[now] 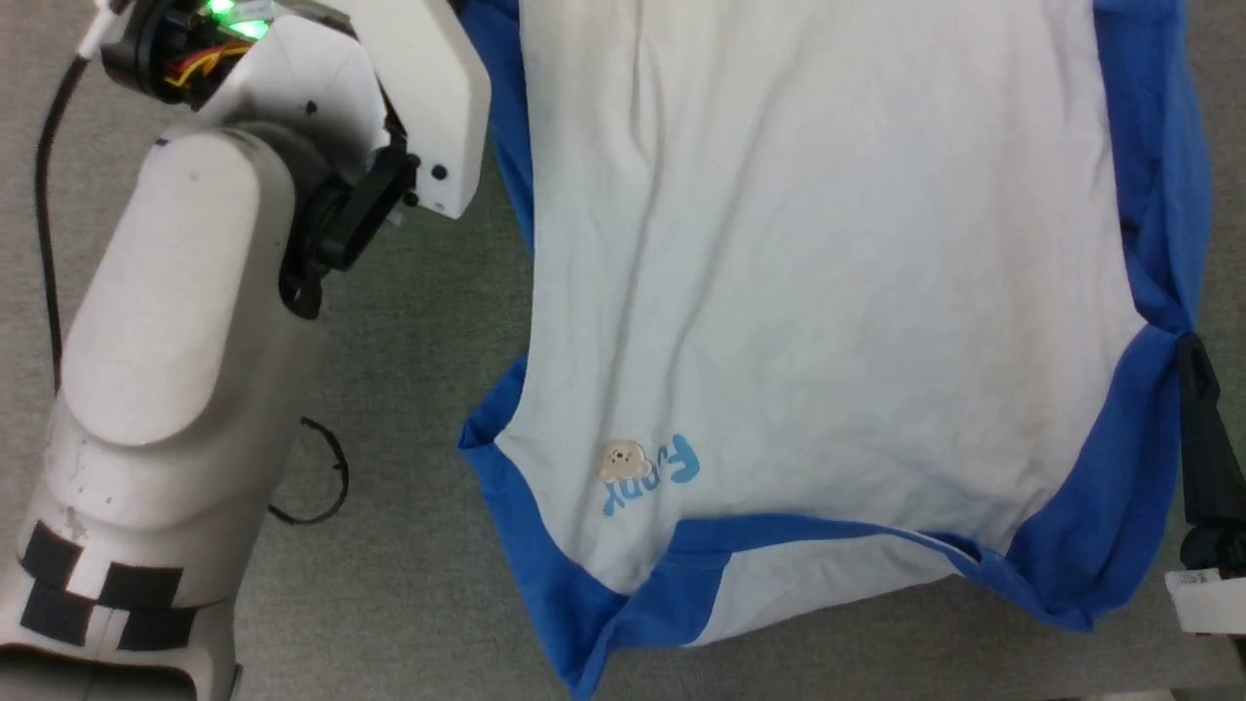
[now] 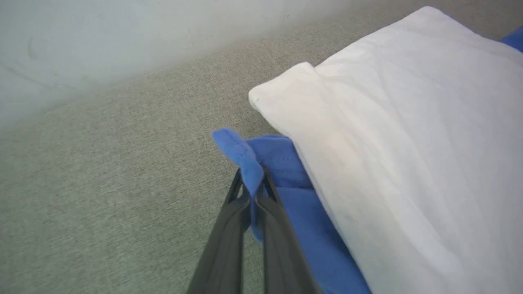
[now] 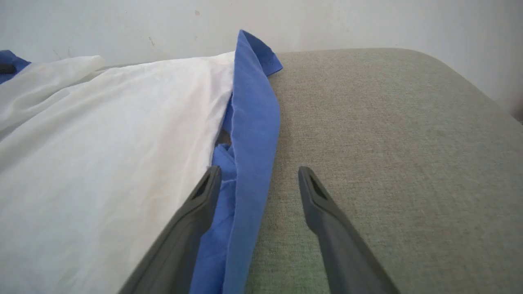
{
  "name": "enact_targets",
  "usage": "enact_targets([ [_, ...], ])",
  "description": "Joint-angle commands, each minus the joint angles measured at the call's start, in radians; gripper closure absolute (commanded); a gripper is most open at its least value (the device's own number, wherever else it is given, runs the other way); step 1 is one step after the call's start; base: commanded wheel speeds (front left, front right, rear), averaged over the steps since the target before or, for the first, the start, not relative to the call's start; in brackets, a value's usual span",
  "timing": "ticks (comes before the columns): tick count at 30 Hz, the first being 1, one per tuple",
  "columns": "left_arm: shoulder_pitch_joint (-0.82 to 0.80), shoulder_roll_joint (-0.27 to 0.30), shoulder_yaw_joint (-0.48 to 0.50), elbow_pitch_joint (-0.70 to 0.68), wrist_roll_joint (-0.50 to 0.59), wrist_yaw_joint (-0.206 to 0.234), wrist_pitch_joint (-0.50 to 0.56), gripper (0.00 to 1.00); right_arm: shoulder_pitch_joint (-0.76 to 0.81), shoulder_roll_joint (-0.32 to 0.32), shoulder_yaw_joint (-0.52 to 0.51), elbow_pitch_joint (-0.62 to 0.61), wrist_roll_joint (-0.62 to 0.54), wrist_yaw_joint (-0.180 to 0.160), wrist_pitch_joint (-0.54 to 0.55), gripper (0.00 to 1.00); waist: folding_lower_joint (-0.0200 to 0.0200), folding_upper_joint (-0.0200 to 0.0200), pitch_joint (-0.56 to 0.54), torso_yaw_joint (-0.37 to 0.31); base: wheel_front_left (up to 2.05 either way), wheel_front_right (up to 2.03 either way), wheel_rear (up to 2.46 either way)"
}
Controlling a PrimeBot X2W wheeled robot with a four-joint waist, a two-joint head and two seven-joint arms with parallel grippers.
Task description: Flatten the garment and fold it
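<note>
While my head view shows the wrinkled white shirt (image 1: 827,243) flat on the table (image 1: 409,321), my left wrist view shows my left gripper (image 2: 250,181) pinching its blue sleeve (image 2: 245,159); my right gripper (image 3: 259,171) gapes.

The garment (image 1: 827,243) lay mostly flat and faintly wrinkled on the grey table (image 1: 409,389), white body up, blue sleeves bunched along both sides, reaching nearly to the far edge.

Smooth white rounded forearm shell (image 1: 165,321) with black square markings (image 1: 141,584), a thin black cable (image 1: 42,185), a green light (image 1: 234,12); dark grey tapered fingers (image 3: 327,228).
</note>
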Motion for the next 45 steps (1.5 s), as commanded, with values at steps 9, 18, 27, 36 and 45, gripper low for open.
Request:
enact_targets([
  [9, 0.111, 0.132, 0.118, -0.146, -0.069, -0.006, 0.005, 1.00, 0.037, 0.053, 0.010, 0.005, -0.037, -0.001, 0.020, 0.00, 0.0000, 0.0000, -0.209, 0.053, 0.00, 0.00, 0.00],
  [18, 0.317, 0.264, 0.308, -0.238, -0.162, 0.024, -0.005, 1.00, 0.085, 0.111, 0.006, -0.021, -0.081, -0.001, 0.062, 0.00, 0.0000, 0.0000, -0.318, 0.079, 0.00, 0.00, 0.00],
  [27, 0.564, 0.312, 0.481, -0.308, -0.223, 0.067, -0.040, 1.00, 0.133, 0.161, -0.009, -0.047, -0.110, -0.001, 0.088, 0.00, 0.0000, 0.0000, -0.383, 0.108, 0.00, 0.00, 0.00],
  [36, 0.731, 0.297, 0.551, -0.354, -0.220, 0.108, -0.067, 1.00, 0.154, 0.186, -0.014, -0.066, -0.124, -0.001, 0.106, 0.00, 0.0000, 0.0000, -0.420, 0.122, 0.00, 0.00, 0.00],
  [45, 0.816, 0.298, 0.578, -0.378, -0.219, 0.140, -0.036, 1.00, 0.174, 0.201, -0.015, -0.082, -0.135, -0.001, 0.125, 0.00, 0.0000, 0.0000, -0.451, 0.112, 0.00, 0.00, 0.00],
])
